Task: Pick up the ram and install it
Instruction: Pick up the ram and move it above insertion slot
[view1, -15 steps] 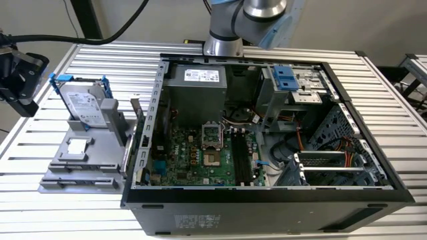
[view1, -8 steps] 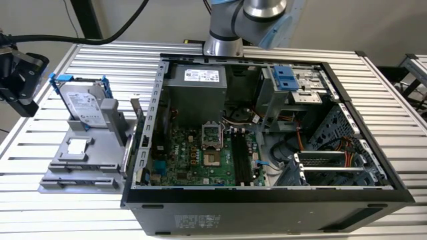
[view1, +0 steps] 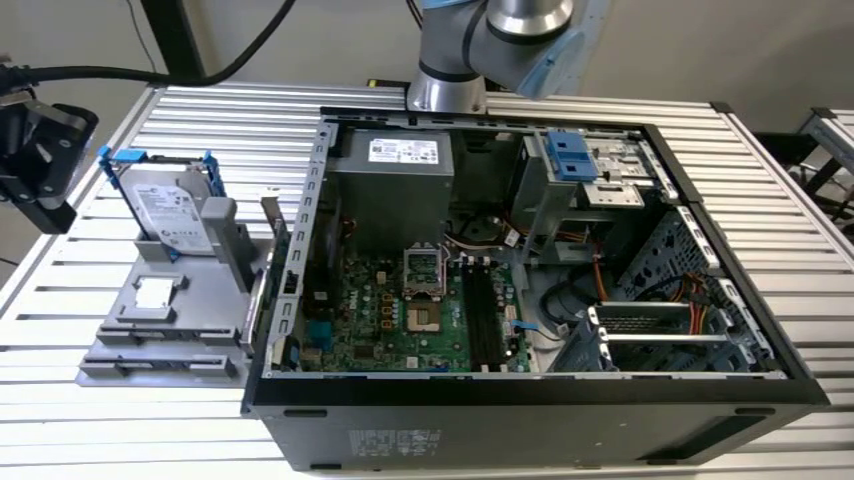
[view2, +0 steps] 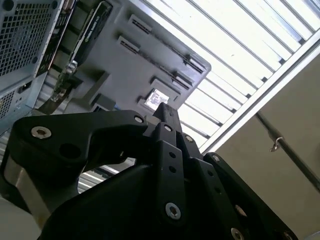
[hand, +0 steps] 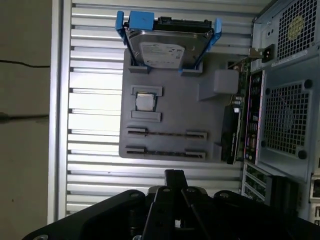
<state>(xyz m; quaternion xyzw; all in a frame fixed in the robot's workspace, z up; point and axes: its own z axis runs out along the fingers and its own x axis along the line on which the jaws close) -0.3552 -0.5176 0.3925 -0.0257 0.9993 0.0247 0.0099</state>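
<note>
My gripper (view1: 38, 150) hangs at the exterior view's left, above the table and beside the grey holder tray (view1: 187, 310). Its black fingers (hand: 174, 175) look shut together with nothing between them, and their tip (view2: 164, 107) points toward the tray. Two long clip rows (hand: 165, 134) on the tray each carry a thin dark strip. I cannot tell whether either strip is the ram. The open computer case (view1: 534, 400) lies at the centre, with the motherboard's black slots (view1: 483, 320) inside it.
On the tray stand a hard drive in a blue bracket (view1: 167, 205), a small square chip (hand: 145, 101) and an upright expansion card (hand: 231, 132) against the case. The slatted metal table (view1: 40, 330) ends close behind my gripper. The arm's base (view1: 447, 90) stands behind the case.
</note>
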